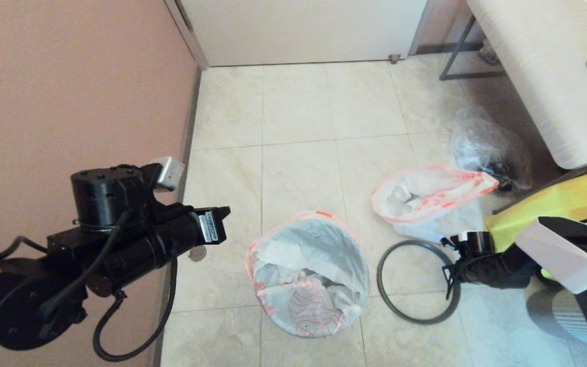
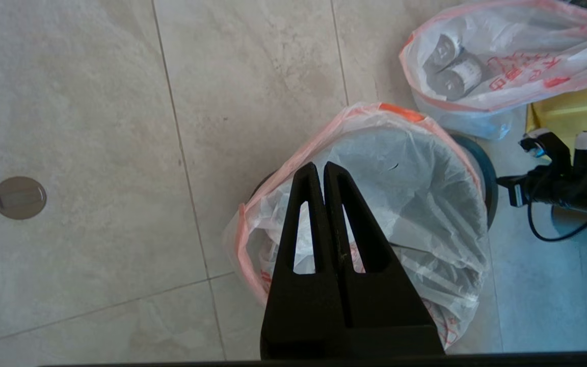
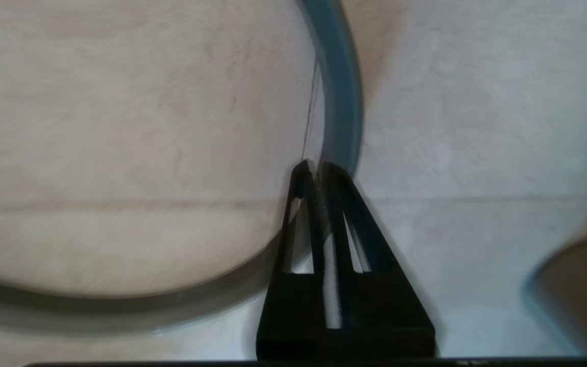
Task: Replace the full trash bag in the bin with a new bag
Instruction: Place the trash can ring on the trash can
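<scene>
The bin stands on the tiled floor, almost wholly wrapped; only a dark sliver (image 2: 262, 184) shows. The new bag (image 1: 308, 275), white with red drawings, lines it, and its pink-edged mouth is folded out over the rim. The full trash bag (image 1: 426, 196), lumpy with bottles, lies on the floor to the right behind the bin. The dark rim ring (image 1: 416, 306) lies flat on the floor right of the bin. My right gripper (image 1: 449, 278) is low at the ring's right side, slightly open. My left gripper (image 2: 322, 165) hangs shut and empty above the bin's left side.
A yellow bag (image 1: 553, 204) sits by my right arm, and a clear plastic bag (image 1: 482, 148) lies behind the full bag. A white table (image 1: 543, 66) stands at the back right. The pink wall (image 1: 69, 76) runs along the left, with a floor drain (image 2: 19, 198) near it.
</scene>
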Controlling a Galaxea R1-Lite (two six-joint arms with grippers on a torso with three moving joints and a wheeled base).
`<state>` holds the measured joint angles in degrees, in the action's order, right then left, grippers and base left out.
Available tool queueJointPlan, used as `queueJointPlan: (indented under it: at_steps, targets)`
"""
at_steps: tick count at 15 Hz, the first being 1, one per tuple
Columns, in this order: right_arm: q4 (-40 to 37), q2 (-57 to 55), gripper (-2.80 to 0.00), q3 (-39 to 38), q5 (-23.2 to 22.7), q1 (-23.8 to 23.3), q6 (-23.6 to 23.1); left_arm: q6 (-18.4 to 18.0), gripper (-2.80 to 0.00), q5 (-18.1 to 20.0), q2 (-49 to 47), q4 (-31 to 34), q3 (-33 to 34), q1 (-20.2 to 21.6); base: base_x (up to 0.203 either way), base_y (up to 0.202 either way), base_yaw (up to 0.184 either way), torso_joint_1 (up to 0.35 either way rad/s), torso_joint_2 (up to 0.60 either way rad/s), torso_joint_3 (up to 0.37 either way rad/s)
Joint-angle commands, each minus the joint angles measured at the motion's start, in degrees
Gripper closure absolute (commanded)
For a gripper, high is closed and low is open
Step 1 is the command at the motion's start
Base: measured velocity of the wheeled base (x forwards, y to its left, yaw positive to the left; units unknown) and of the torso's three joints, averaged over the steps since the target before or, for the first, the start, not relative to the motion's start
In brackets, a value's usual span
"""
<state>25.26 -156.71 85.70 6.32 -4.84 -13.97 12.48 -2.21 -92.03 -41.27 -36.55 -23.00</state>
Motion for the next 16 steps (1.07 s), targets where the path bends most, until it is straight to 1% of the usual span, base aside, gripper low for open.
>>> queueJointPlan:
  at_steps: [1,4,6,7,8,13,16]
  targets:
    - [-0.21,-4.19,-2.80,3.19,0.02,-0.47,-0.06,0.09,0.00,0.01,-0.82,-0.31,0.07,-0.02,0.000,0.000,0.000,0.000,0.00,0.000]
    - [-1.92,-6.60,-2.80,8.75,-0.06,-1.46,-0.23,0.09,0.00,0.01,-0.78,-0.39,0.07,-0.02,0.000,0.000,0.000,0.000,0.00,0.000]
    - [-6.15,-8.41,-2.80,13.73,-0.02,-2.53,-0.40,0.09,0.00,0.01,-0.78,-0.39,-0.02,-0.02,0.000,0.000,0.000,0.000,0.00,0.000]
    - [-8.36,-9.20,-2.80,14.98,0.00,-2.94,-0.75,0.09,0.00,0.01,-0.70,-0.39,-0.10,-0.02,0.000,0.000,0.000,0.000,0.00,0.000]
    - [-9.18,-9.40,0.00,15.02,0.01,-3.00,-0.88,0.09,0.00,0.01,-0.52,-0.39,-0.10,-0.02,0.000,0.000,0.000,0.000,0.00,0.000]
    - [-10.95,-7.58,0.00,12.90,0.35,-2.81,-0.44,-0.12,0.00,-0.19,1.10,-0.31,-0.57,-0.02,0.000,0.000,0.000,0.000,0.00,0.000]
    - [-9.32,0.81,0.00,2.29,1.26,-2.02,1.51,-0.48,0.00,-0.43,3.57,0.05,-1.50,-0.03,0.000,0.000,0.000,0.000,0.00,0.000]
